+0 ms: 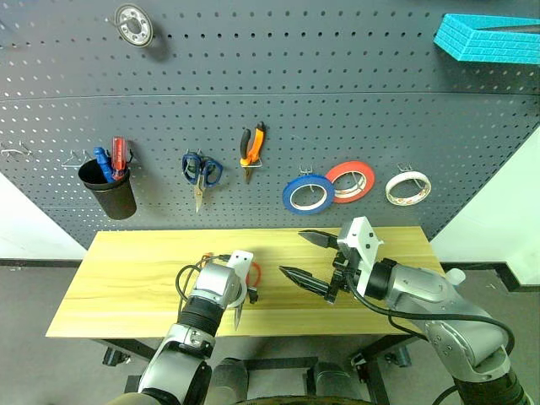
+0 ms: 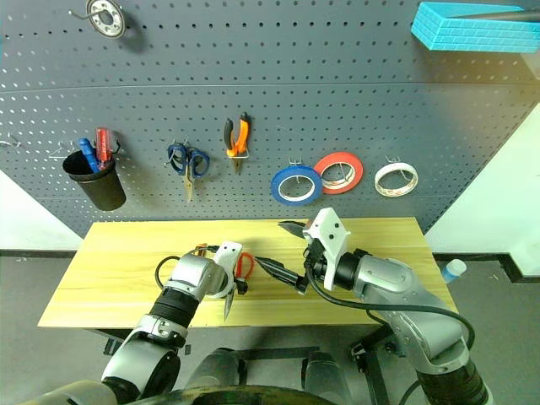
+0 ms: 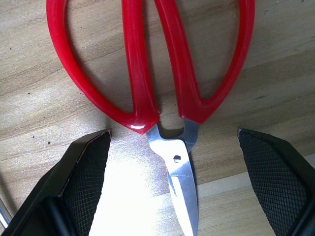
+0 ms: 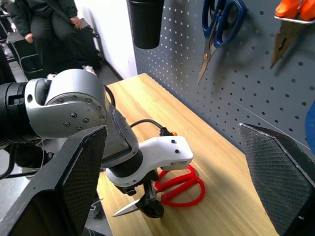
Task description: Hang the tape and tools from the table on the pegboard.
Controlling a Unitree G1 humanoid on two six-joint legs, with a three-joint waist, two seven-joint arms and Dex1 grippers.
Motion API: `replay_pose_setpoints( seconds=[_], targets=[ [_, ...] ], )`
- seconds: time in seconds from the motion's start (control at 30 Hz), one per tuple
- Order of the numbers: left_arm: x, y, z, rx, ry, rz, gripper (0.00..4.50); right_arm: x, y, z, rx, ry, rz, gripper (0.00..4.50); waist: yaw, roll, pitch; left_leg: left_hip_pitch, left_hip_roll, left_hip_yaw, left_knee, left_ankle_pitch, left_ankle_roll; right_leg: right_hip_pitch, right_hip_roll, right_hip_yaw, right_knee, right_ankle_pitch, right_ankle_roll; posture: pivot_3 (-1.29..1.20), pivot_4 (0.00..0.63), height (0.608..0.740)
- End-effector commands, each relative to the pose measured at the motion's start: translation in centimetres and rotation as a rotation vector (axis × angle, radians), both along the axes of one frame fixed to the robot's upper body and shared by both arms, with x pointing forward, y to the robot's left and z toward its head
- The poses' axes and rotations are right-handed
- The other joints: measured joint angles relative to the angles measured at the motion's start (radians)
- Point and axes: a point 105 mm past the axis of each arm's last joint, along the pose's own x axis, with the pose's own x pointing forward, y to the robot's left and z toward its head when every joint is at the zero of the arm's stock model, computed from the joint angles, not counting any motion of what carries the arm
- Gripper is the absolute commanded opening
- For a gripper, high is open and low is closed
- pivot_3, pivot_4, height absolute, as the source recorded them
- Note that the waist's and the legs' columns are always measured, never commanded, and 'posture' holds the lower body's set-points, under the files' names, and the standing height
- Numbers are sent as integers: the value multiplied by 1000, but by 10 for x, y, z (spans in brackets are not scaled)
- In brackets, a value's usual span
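Red-handled scissors [image 3: 142, 88] lie flat on the light wood table [image 1: 135, 270], near its front edge. My left gripper [image 3: 174, 142] points down over them and is open, one finger on each side of the pivot, touching nothing. The same scissors [image 4: 179, 189] show beneath that hand in the right wrist view. My right gripper [image 1: 305, 257] hovers open and empty above the table's middle, to the right of the scissors. On the dark grey pegboard [image 1: 295, 84] hang the whitish tape [image 1: 408, 187] and the orange-and-black pliers [image 1: 252, 148].
Also on the board are a black cup [image 1: 114, 194] with red and blue screwdrivers, blue scissors [image 1: 201, 173], a blue roll [image 1: 306, 194] and a red-orange roll [image 1: 351, 180]. A turquoise block [image 1: 489, 38] sits at the top right. A person [image 4: 49, 19] sits beyond the table's left end.
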Motion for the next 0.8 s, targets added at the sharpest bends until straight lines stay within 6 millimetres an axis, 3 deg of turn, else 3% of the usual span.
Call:
replay_pose_setpoints(
  seconds=[0.03,0.53,0.63,0.8],
  targets=[
    [-8,4,-5,6,27,26,4328,-4,4,16,21,-59,28,4461,-8,0,0,0,0,0,0,0,0,0,0,0,0,0,0,223,12,740],
    [-22,7,-15,-9,68,88,4328,-6,2,17,8,-45,36,4461,-17,0,0,1,0,0,0,0,0,0,0,0,0,-1,1,223,32,740],
    [-24,7,-16,-11,70,94,3758,-7,1,16,6,-42,37,4500,-17,1,0,1,0,0,0,0,0,0,0,0,0,-1,1,225,31,740],
    [-24,6,-16,-14,70,99,2232,-5,1,16,5,-41,38,4500,-15,1,-1,1,0,0,0,0,0,0,0,0,0,-1,2,231,29,740]
  ],
)
